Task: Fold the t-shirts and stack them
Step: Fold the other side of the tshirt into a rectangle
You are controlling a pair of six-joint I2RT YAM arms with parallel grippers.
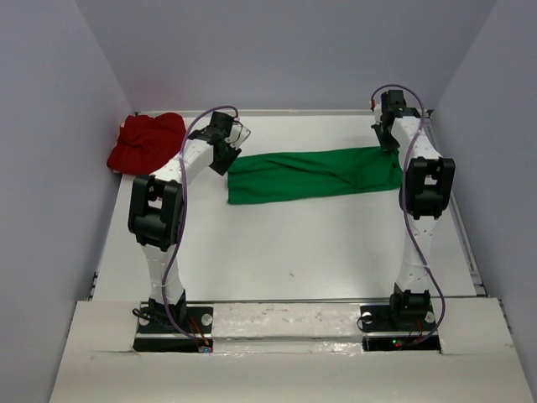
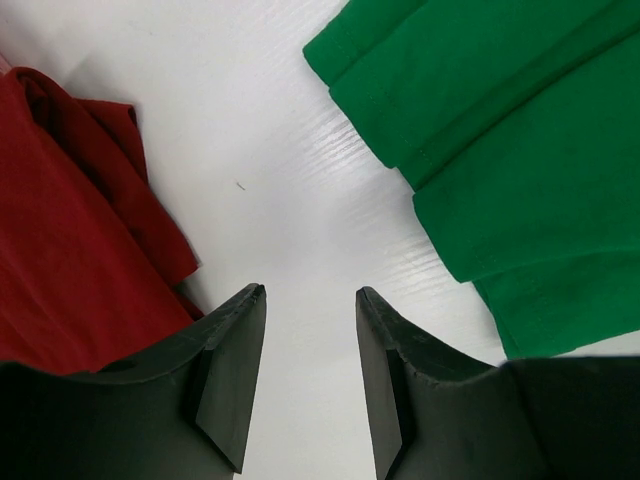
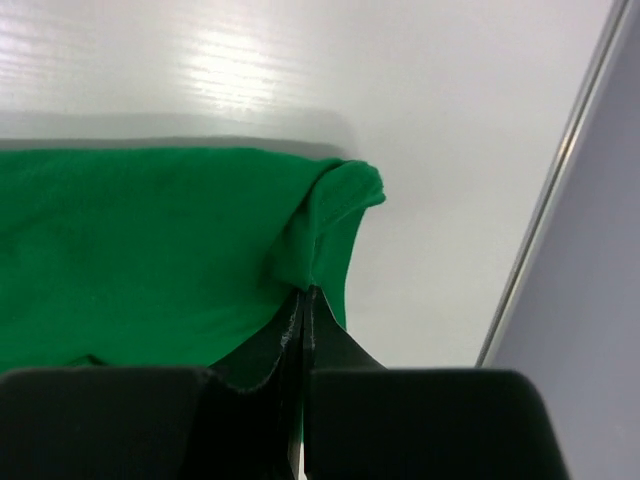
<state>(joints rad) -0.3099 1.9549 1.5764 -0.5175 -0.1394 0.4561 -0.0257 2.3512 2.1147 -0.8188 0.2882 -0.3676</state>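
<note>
In the top view, the green t-shirt (image 1: 315, 175) lies as a long folded band across the far half of the white counter (image 1: 294, 252). The red t-shirt (image 1: 147, 141) sits bunched in the far left corner, apart from it. The left hand (image 1: 225, 154) hangs between the two shirts, near the green one's left end, and the right hand (image 1: 388, 138) is at its right end. This view is too coarse to show how either hand's fingers stand.

The left wrist view settles one of them. The fingers are spread, released, over bare counter, with red cloth on one side and the green shirt's layered hemmed edges on the other, and they touch neither.

The right wrist view settles the other. The fingers are pressed together, grasping a puckered fold at the green t-shirt's corner, where the cloth gathers up into the pinch. A grey wall (image 3: 600, 330) stands near that corner.
</note>
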